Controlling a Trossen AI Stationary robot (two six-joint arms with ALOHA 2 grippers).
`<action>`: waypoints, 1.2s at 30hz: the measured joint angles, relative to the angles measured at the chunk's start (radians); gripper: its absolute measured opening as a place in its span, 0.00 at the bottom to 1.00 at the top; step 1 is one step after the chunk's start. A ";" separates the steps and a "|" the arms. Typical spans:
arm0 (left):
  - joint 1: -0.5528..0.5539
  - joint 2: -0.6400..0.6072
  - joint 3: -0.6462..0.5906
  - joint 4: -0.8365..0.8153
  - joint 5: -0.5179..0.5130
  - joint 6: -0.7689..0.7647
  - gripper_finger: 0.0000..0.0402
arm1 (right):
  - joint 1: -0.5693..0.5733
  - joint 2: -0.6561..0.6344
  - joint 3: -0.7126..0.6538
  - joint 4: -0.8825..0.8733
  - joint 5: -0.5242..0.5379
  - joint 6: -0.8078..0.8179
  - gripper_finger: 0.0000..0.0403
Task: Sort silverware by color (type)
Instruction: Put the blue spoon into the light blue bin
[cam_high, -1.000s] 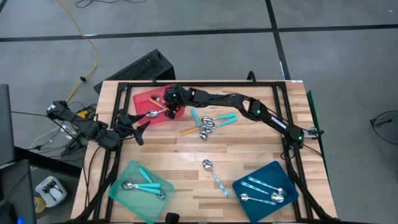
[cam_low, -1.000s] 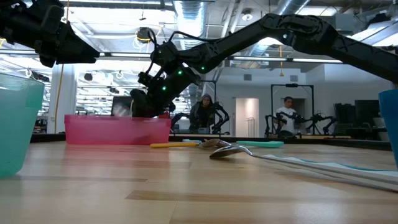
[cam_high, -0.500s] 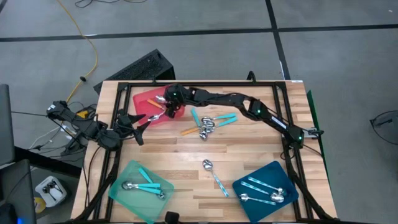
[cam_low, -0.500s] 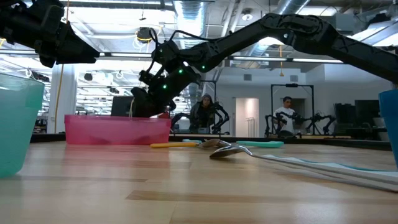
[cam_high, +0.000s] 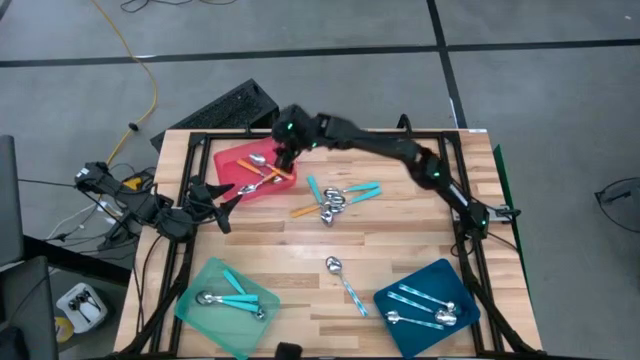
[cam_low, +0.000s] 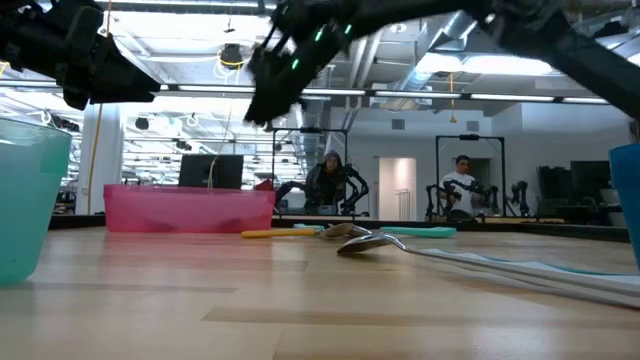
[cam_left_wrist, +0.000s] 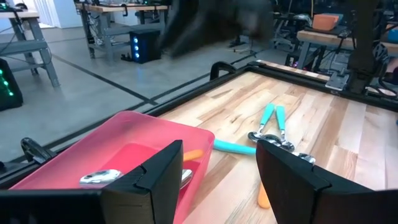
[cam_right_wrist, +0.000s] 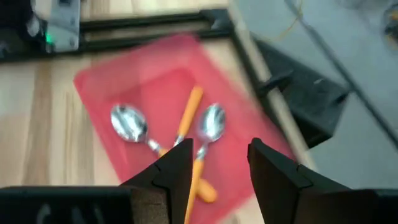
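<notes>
Waiting at the counter's (cam_high: 300, 250) left edge, the left claw (cam_high: 226, 197) is standing apart and empty — the right claw (cam_high: 283, 155) is hovering apart over the red tray (cam_high: 228, 160), where three orange-handled spoons (cam_right_wrist: 196, 146) are lying crossed.

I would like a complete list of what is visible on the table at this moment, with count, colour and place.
red tray: one, far left corner
orange spoons: three, crossed inside the red tray
green tray: one, near left
turquoise spoons: two, in the green tray
blue tray: one, near right
pale blue spoons: three, in the blue tray
loose spoons: pile of orange and turquoise, table's far middle
single spoon: one, pale blue, near middle
left gripper: open, beside the red tray
right gripper: open, empty, above the red tray
</notes>
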 joint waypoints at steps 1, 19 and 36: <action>0.000 0.000 0.000 0.001 0.000 -0.001 0.47 | -0.005 -0.031 -0.001 -0.053 0.003 -0.011 0.43; 0.000 0.000 0.000 -0.007 -0.001 0.001 0.47 | -0.015 -0.497 -0.003 -0.761 0.222 -0.035 0.43; 0.000 0.000 0.000 -0.012 0.000 -0.010 0.47 | -0.003 -0.826 -0.704 -0.646 0.213 0.097 0.43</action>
